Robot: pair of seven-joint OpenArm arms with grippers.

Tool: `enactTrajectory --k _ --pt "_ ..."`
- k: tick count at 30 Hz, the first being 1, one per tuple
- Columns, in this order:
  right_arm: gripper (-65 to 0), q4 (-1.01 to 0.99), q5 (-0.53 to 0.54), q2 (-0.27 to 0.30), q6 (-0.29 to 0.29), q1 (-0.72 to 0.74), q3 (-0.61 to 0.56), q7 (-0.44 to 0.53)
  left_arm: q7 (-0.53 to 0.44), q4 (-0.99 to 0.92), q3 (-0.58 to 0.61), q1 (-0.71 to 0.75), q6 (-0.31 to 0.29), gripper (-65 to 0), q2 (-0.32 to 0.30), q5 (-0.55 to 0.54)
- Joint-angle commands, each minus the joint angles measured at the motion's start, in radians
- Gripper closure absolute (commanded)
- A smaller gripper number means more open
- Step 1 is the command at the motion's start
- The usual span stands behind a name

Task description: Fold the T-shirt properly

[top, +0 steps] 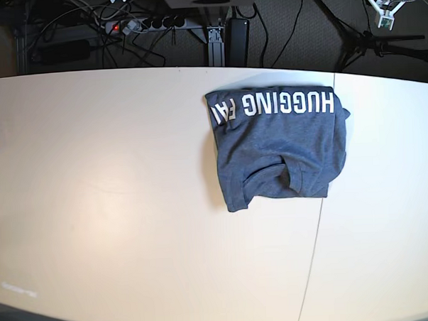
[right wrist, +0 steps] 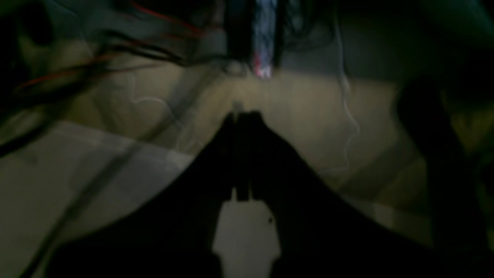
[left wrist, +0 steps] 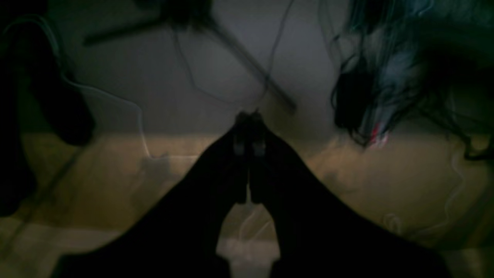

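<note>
The T-shirt (top: 277, 147) lay on the white surface (top: 116, 193) in a small folded bundle, with its white letters facing up along one edge. One sleeve or flap was tucked across its middle, a bit lumpy. The left tool showed at the top right of the base view, off the white surface, and the shirt was far from both tools.

The left tool (left wrist: 250, 148) was shut tight and held nothing. The right tool (right wrist: 243, 154) was shut tight too, and it was empty. Both wrist views were dark and blurry, showing floor and cables beyond the tools, not the shirt.

The folding looked nearly done or finished. If anything was left, the next move would need a tool to open, come over the shirt, and smooth the lumpy flap flat.
</note>
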Motion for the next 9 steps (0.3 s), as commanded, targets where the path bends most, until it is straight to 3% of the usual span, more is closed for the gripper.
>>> enactTrajectory --k 1,4,9 --pt "0.0 -0.050 -0.010 0.003 -0.021 0.026 0.003 -0.002 -0.024 -0.056 0.044 -0.032 0.030 0.0 -0.008 0.005" --pt "0.0 -0.223 -0.023 0.003 -0.023 0.134 0.003 -0.002 -0.070 -0.219 0.171 -0.149 0.058 0.0 0.036 -0.001" --pt "0.0 -0.351 -0.024 0.000 -0.023 0.264 0.003 -0.003 -0.009 -0.352 0.301 -0.280 0.061 0.0 0.154 0.036"
